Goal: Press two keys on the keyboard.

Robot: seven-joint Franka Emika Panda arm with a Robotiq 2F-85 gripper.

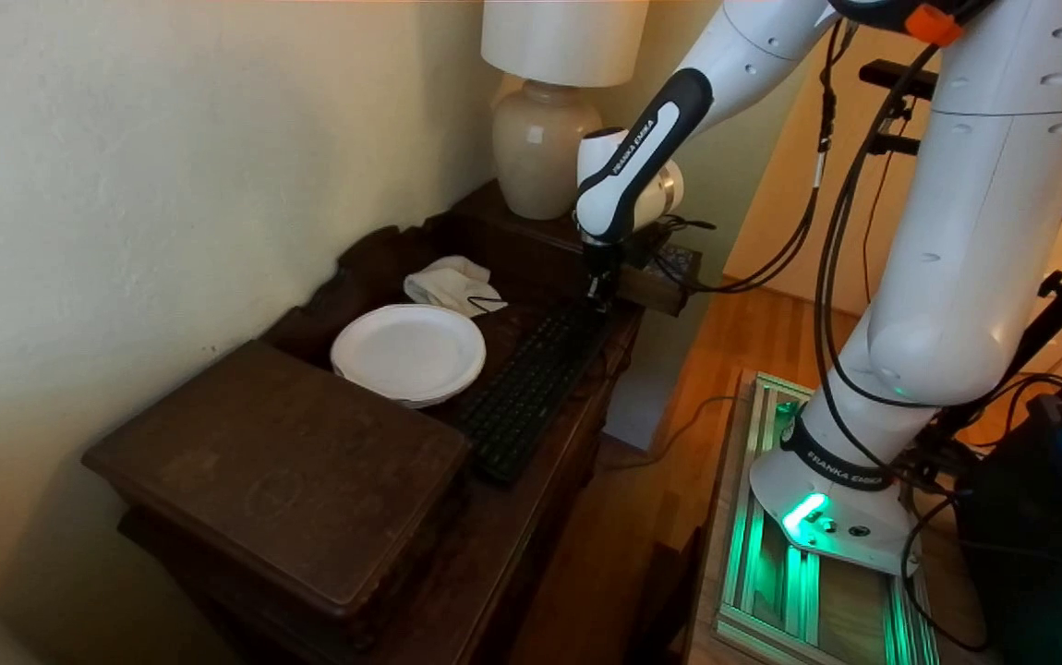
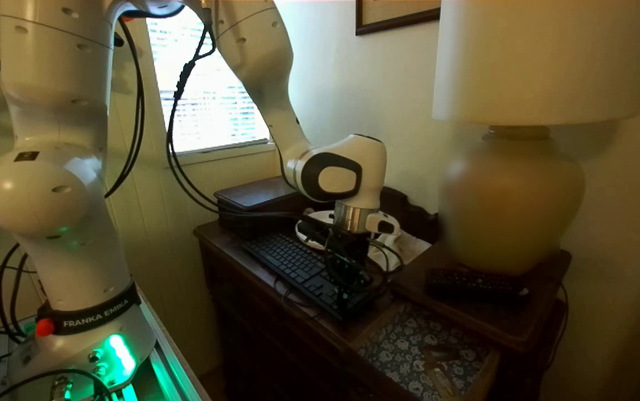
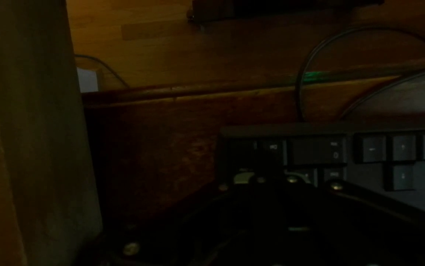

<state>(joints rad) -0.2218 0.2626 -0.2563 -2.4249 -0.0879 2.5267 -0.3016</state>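
Note:
The long black keyboard (image 1: 531, 388) lies on the dark wooden dresser, and it also shows in an exterior view (image 2: 292, 256). Its number-pad end and arrow keys show in the dark wrist view (image 3: 316, 149). My gripper (image 1: 599, 303) points down at the far end of the keyboard, near the lamp. In an exterior view the gripper (image 2: 345, 301) is over the number-pad end. In the wrist view the gripper (image 3: 269, 162) has its fingers together, with nothing seen between them, over the number-pad keys. The fingertips are very dark; I cannot tell whether they touch a key.
A white plate (image 1: 408, 351) and a white cloth (image 1: 452, 284) lie beside the keyboard. A brown wooden box (image 1: 282, 462) stands at its near end. A lamp (image 2: 512, 206), a remote (image 2: 476, 285) and an open flower-lined drawer (image 2: 426, 348) are near the gripper. A cable (image 3: 303, 74) loops at the edge.

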